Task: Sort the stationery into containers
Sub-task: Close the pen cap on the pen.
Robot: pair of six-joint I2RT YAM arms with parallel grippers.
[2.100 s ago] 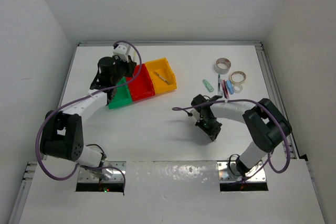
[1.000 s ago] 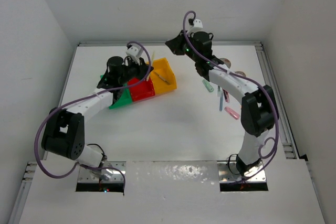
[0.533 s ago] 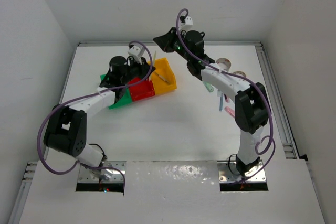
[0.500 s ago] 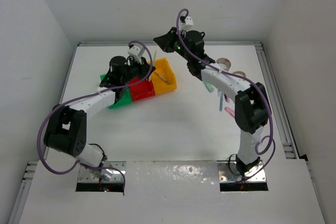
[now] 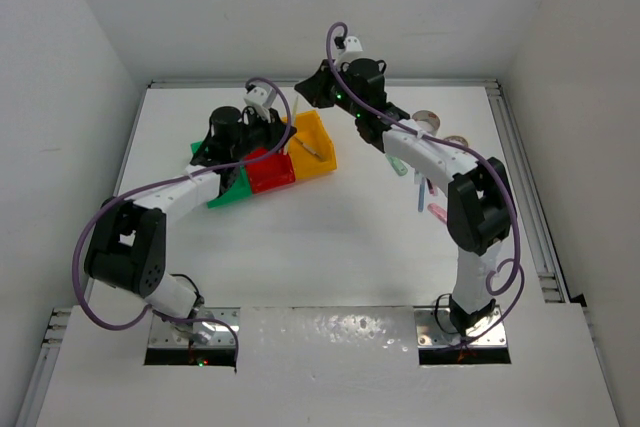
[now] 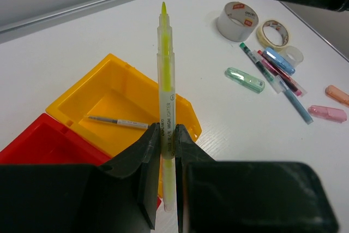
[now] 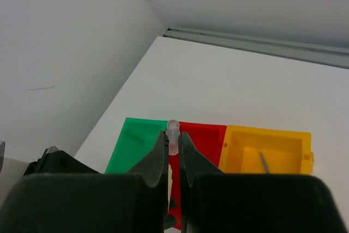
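Table (image 5: pixel 300 247) is white, walled on three sides. Bins sit in a row left of centre: green bin (image 5: pixel 228 187), red bin (image 5: pixel 268 169), yellow bin (image 5: pixel 314 135).

The left gripper (image 6: pixel 166 135) is clamped on the yellow highlighter (image 6: pixel 165 69), upright, tip up, above the red/yellow end of the row; can't tell which bin. The right gripper (image 7: pixel 173 144) is closed on the highlighter's small clear cap, hanging above the bins.

The grey-white tape roll (image 6: pixel 235 21) and tan tape roll (image 6: pixel 274 34) sit side by side, well apart from the bins. Loose near them are thin pens (image 6: pixel 256 61), a blue stick (image 6: pixel 277 61), a pale-green stick (image 6: pixel 245 79) and a pink stick (image 6: pixel 326 113). One thin pen (image 6: pixel 117 121) lies inside the yellow bin.
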